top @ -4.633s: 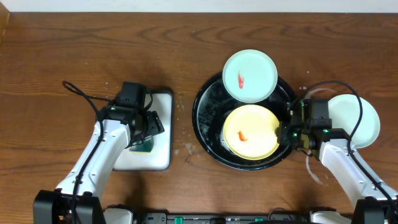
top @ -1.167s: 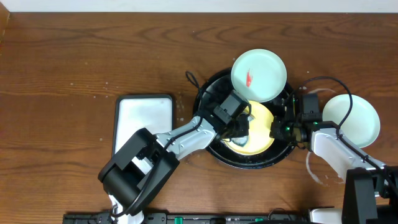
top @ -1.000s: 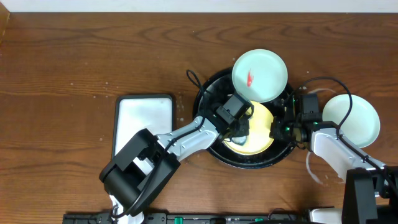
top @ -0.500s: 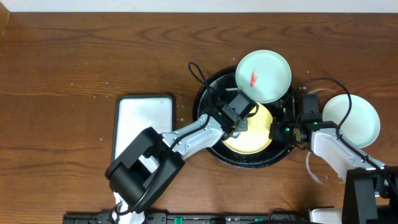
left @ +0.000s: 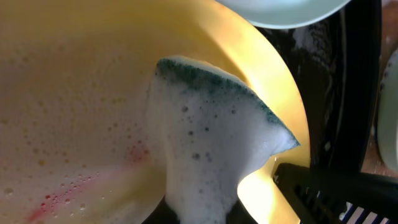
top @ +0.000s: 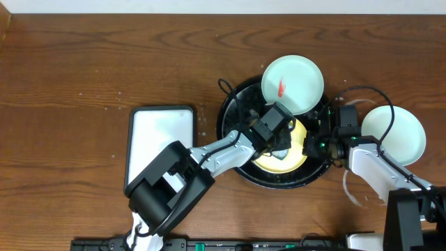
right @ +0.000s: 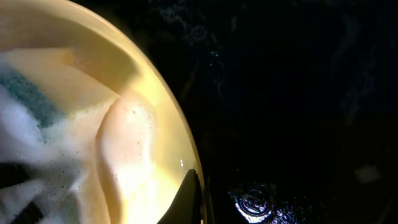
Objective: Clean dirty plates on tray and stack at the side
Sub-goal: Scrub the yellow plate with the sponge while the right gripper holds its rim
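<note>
Two arms work one dish. The left gripper [top: 281,139], reaching across into the basin, is closed on a green sponge [left: 211,143] thick w/ white suds. Its fingers are partly hidden behind the foam in the wrist view. The sponge is pressed flat against the yellow plate [top: 279,162], near that plate's middle. Pink-red streaks [left: 62,193] run through the bubbles on the plate's wet face, down-left of the sponge.

Opposite, the right gripper [top: 316,146] has its jaws together on the yellow plate's R rim. One dark fingertip [right: 189,199] shows right at the rim's edge in its wrist view, w/ the black basin floor beside it.

The yellow plate sits inside the black tray [top: 226,125], a round shallow basin w/ a raised rim, wet and speckled at the bottom. A mint plate [top: 300,80] rests across the tray's far rim, overlapping the yellow plate's top edge and carrying a small red smear [top: 281,88] left of ctr. A second mint plate [top: 394,134] lies on the wooden table [top: 83,63] outside the tray, to its R, partly behind the right arm's cable. Well to the L of the tray lies a white rectangular tray [top: 162,132], dark-rimmed, w/ the left arm's base crossing its near corner.
</note>
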You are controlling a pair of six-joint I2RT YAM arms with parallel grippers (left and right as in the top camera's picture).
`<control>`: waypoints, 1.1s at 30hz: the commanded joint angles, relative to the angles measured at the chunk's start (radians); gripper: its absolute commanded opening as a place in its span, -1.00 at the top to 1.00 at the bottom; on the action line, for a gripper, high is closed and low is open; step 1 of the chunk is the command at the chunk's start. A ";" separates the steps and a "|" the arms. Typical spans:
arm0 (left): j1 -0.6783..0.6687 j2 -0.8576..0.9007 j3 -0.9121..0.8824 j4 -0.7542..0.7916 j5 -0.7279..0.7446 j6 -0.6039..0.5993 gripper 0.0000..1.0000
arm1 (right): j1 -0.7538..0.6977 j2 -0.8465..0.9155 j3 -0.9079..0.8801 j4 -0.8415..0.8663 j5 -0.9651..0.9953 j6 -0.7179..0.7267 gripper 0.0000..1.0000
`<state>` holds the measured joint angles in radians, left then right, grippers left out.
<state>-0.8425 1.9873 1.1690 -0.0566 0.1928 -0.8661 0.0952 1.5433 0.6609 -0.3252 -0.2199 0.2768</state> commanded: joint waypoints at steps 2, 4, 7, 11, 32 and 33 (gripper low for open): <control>-0.020 0.046 -0.021 -0.018 0.066 0.128 0.85 | -0.002 0.018 -0.025 -0.027 0.093 -0.024 0.98; -0.018 0.046 -0.021 -0.066 0.086 0.221 0.85 | -0.002 0.018 -0.025 -0.027 0.093 -0.023 0.98; 0.007 0.046 -0.020 -0.210 0.048 0.204 0.85 | -0.002 0.018 -0.025 -0.027 0.092 -0.023 0.98; 0.069 0.045 -0.010 -0.351 -0.007 0.153 0.85 | -0.002 0.018 -0.025 -0.027 0.092 -0.023 0.98; 0.051 0.066 0.032 -0.055 0.214 0.010 0.85 | -0.002 0.018 -0.025 -0.026 0.092 -0.023 0.98; 0.039 0.066 0.032 -0.051 0.224 -0.027 0.85 | -0.002 0.018 -0.025 -0.027 0.092 -0.023 0.98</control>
<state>-0.7628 2.0132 1.2198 -0.1108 0.3069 -0.7670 0.0952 1.5421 0.6609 -0.3286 -0.2276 0.2764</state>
